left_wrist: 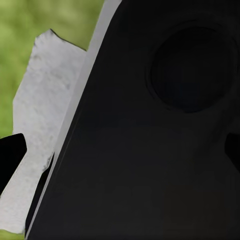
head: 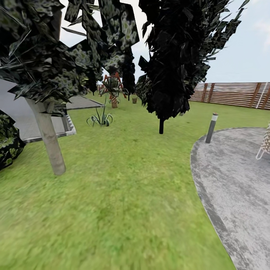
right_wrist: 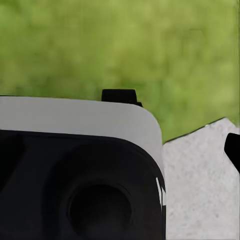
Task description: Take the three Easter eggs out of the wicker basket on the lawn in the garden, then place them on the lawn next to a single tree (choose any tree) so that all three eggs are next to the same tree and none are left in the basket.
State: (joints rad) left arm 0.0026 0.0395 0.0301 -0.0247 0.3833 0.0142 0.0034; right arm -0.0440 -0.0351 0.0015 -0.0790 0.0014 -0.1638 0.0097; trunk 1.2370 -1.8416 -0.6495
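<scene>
Head view, L to R: a dark bush (head: 7, 140) sits at the left edge, mid-height. Just right of it stands the tree (head: 48, 140), w/ a bare grey-brown trunk leaning slightly and blocky dark-green leaf clusters across the upper left. Behind the trunk is a grey paved strip (head: 22, 120) w/ a pale kerb. Centre-left, further back, a spiky green plant (head: 100, 119) grows in the grass; beyond it is a short palm (head: 113, 90) w/ a scaly trunk. A small brown object (head: 134, 100) sits far back on the grass near frame centre; too small to tell if it's the wicker basket. Upper centre holds a narrow black cypress-like tree (head: 176, 56) on a thin dark stem. The lawn (head: 123, 195) runs from the foreground to the far background, blurry green w/ yellowish patches. Right of centre a short bollard lamp (head: 211, 127) stands at the edge of the grey paved round area (head: 236, 180), lower right. A wooden slat fence (head: 232, 93) crosses the right background. At the right edge, a patterned chair part (head: 264, 144) is cut off by the frame.

L wrist view: dark robot body (left_wrist: 150, 150) close up, w/ grass and grey paving beside it; jaw state can't be told.

R wrist view: dark and white robot body (right_wrist: 75, 170) against grass and paving; jaw state can't be told either.
</scene>
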